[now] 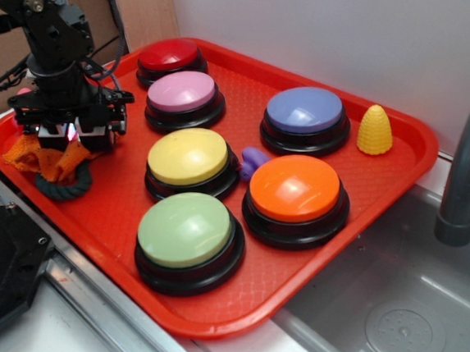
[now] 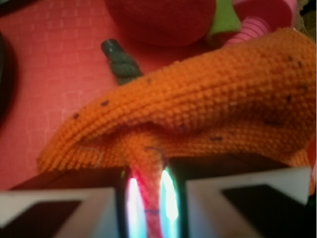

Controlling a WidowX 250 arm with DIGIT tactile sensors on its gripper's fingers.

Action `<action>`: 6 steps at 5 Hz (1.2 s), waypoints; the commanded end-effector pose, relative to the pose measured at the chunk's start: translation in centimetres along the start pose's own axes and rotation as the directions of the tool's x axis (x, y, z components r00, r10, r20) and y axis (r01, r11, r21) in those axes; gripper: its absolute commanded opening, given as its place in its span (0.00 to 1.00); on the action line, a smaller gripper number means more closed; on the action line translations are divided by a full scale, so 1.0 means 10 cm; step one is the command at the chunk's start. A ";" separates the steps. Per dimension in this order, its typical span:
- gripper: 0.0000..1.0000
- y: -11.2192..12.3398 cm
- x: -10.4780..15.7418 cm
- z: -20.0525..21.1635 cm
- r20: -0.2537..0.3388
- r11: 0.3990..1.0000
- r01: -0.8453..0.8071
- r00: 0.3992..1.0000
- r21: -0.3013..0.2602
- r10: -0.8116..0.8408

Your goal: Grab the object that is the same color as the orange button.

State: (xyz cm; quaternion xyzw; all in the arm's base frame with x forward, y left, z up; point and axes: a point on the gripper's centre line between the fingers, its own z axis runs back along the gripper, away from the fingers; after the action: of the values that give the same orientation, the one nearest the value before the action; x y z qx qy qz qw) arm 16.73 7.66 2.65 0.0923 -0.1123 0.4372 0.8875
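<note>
The orange button (image 1: 295, 189), a glossy dome on a black base, sits right of centre on the red tray (image 1: 325, 270). At the tray's left end my gripper (image 1: 67, 132) is shut on the orange cloth (image 1: 41, 157), which drapes below the fingers. In the wrist view a fold of the orange cloth (image 2: 208, 99) is pinched between the glowing pads of my gripper (image 2: 148, 203), and the rest bunches up ahead of them.
A dark green rope (image 1: 63, 184) lies under the cloth, its end (image 2: 120, 60) showing in the wrist view beside a red strawberry toy (image 2: 161, 20). Red (image 1: 170, 56), pink (image 1: 182, 92), yellow (image 1: 189, 157), green (image 1: 185, 229) and blue (image 1: 305, 110) buttons crowd the tray. A yellow corn toy (image 1: 376, 131) stands at back right; a sink (image 1: 403, 322) lies beyond.
</note>
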 end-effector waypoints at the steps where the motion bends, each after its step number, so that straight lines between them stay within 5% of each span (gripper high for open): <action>1: 0.00 0.04 0.18 0.33 0.052 0.990 0.141 0.989 -0.020 -0.140; 2: 0.00 0.04 0.26 0.68 0.046 0.958 0.282 0.958 0.048 -0.284; 3: 0.00 -0.08 0.24 1.04 -0.055 0.883 0.466 0.882 -0.047 -0.468; 4: 0.00 -0.23 0.13 1.41 -0.121 0.742 0.644 0.735 -0.187 -0.668; 6: 0.00 -0.42 -0.22 1.73 -0.054 0.594 0.722 0.618 -0.354 -0.784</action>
State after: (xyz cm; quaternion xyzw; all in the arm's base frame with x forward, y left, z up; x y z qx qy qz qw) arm 15.96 -1.86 16.58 -0.0439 -0.0096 0.0170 0.9988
